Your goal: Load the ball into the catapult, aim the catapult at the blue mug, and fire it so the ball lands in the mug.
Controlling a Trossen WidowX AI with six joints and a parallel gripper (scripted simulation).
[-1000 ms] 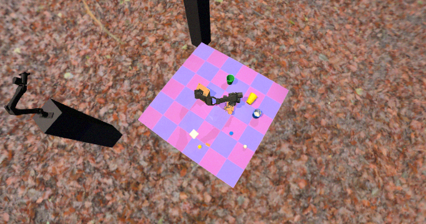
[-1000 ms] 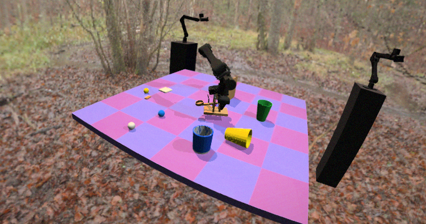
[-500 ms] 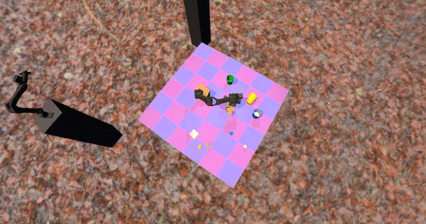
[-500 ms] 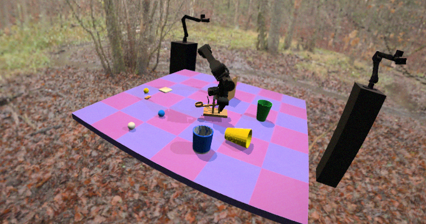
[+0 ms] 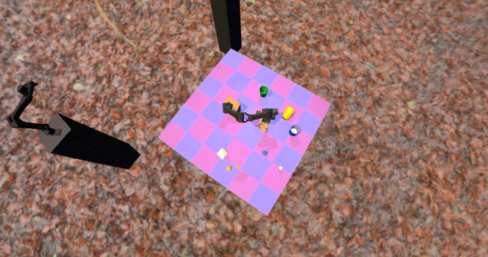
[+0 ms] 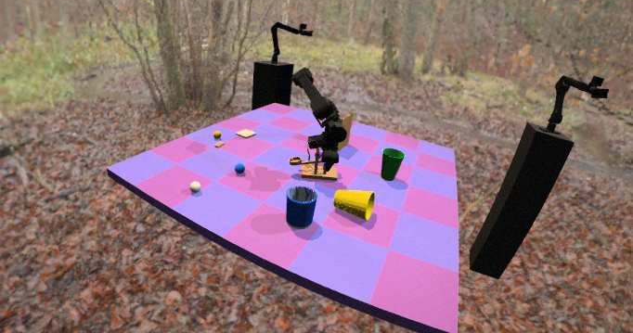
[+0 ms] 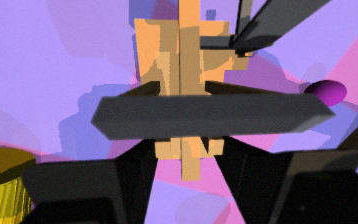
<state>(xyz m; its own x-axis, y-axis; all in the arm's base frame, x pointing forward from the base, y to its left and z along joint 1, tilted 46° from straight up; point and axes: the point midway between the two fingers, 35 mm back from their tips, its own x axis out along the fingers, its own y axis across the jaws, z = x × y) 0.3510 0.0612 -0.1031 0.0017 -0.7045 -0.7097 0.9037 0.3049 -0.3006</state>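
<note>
The wooden catapult is upright, its throwing arm running lengthwise through the wrist view. My gripper points down and is shut on the catapult, with a finger on each side of the throwing arm. Whether the base touches the table is hard to tell. The catapult's cup points left in the exterior view; its inside is too small to judge. The blue mug stands upright nearer the exterior camera. A magenta ball lies beside the catapult in the wrist view.
A yellow cup lies on its side by the mug. A green cup stands upright. Blue, white and yellow balls lie apart. A wooden wedge is behind the arm; a pale tile lies flat.
</note>
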